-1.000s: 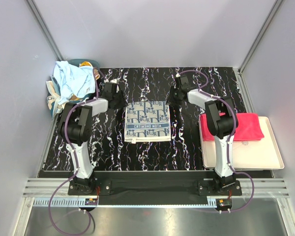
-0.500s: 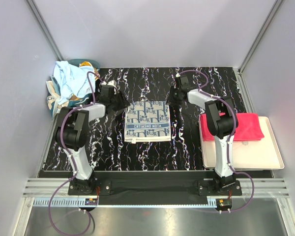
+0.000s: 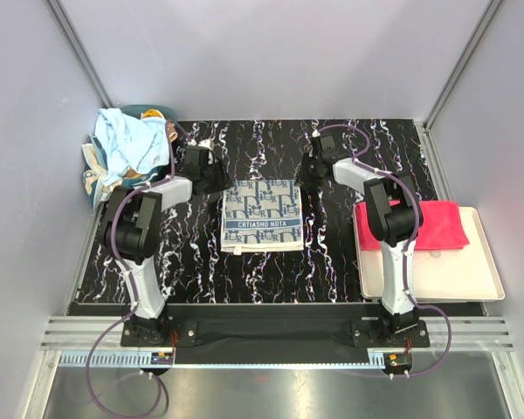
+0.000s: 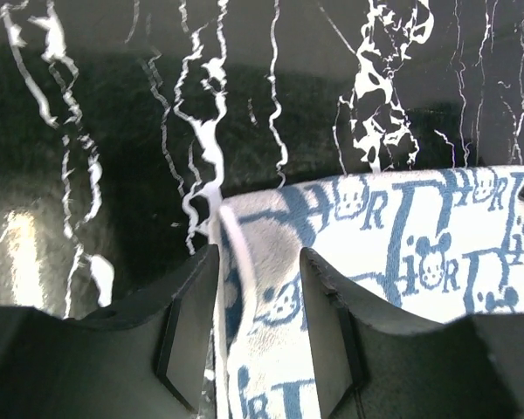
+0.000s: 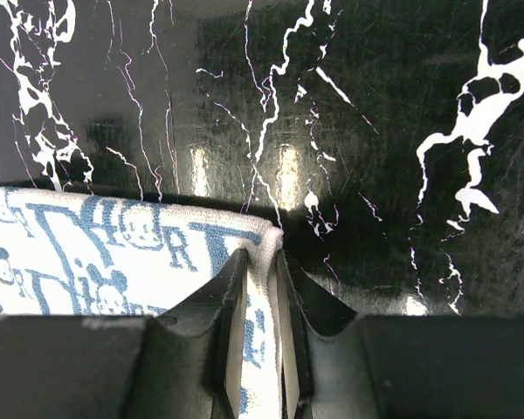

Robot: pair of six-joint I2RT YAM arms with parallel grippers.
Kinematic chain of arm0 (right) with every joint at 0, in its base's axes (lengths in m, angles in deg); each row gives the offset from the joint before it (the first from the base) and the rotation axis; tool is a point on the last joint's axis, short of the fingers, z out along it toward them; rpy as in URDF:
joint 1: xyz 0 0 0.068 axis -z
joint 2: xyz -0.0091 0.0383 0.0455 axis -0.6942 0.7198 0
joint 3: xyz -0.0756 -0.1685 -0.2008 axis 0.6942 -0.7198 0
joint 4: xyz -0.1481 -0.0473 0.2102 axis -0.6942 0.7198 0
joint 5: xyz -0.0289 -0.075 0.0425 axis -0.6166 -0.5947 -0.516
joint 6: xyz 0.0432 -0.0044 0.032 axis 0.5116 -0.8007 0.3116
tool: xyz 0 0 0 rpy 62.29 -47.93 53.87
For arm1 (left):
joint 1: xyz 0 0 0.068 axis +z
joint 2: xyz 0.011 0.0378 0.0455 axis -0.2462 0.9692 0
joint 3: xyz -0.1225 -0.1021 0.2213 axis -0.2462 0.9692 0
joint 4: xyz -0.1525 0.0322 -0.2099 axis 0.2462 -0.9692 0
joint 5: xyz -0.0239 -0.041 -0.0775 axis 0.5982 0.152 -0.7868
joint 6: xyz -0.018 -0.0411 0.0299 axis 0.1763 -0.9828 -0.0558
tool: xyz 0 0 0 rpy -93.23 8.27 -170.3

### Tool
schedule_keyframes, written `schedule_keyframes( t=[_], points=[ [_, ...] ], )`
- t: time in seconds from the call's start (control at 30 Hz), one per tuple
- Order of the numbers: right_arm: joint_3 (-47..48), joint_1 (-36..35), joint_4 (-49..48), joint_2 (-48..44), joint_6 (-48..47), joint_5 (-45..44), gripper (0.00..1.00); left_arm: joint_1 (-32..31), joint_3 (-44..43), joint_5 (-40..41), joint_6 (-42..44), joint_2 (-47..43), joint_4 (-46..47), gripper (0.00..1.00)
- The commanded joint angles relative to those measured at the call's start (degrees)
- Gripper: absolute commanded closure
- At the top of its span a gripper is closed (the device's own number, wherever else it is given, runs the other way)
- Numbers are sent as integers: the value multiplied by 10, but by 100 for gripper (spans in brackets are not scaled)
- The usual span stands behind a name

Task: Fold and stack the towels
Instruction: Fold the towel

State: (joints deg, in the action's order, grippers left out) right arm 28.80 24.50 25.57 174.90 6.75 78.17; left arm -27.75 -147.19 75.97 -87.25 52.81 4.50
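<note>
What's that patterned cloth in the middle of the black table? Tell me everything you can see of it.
The patterned towel is a soft, terry-looking cloth, pale with dark-blue monogram blocks, lettering and small cartoon faces. It lies folded over, roughly square, in the middle of the black marbled table. The arms meet it at its far corners: the right gripper pinches one corner between closed fingers, while the left gripper straddles the other with its fingers apart.

Robotics lab, test cell: my left arm and right arm stand bolted to an aluminium rail at the edge of a black marbled tabletop, walled by plain grey panels, purple cables looping below.
</note>
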Motion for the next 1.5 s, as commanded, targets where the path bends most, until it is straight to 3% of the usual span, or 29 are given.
schedule_keyframes(
  t=[0.0,0.43,1.1,1.33,1.47],
  points=[
    [3,-2,-1,-7,-13,-14,73,-6,-39,36,28,24,-30,53],
    [11,-2,7,-1,-21,-18,73,-13,-81,122,52,63,-82,56],
    [32,-3,3,21,-40,-23,75,-13,-94,92,53,95,-55,67],
    [32,-2,-8,24,-42,-18,94,-13,-84,47,53,88,-27,85],
    [35,-2,-10,14,-51,-26,99,-10,-77,37,45,71,-2,97]
  ],
)
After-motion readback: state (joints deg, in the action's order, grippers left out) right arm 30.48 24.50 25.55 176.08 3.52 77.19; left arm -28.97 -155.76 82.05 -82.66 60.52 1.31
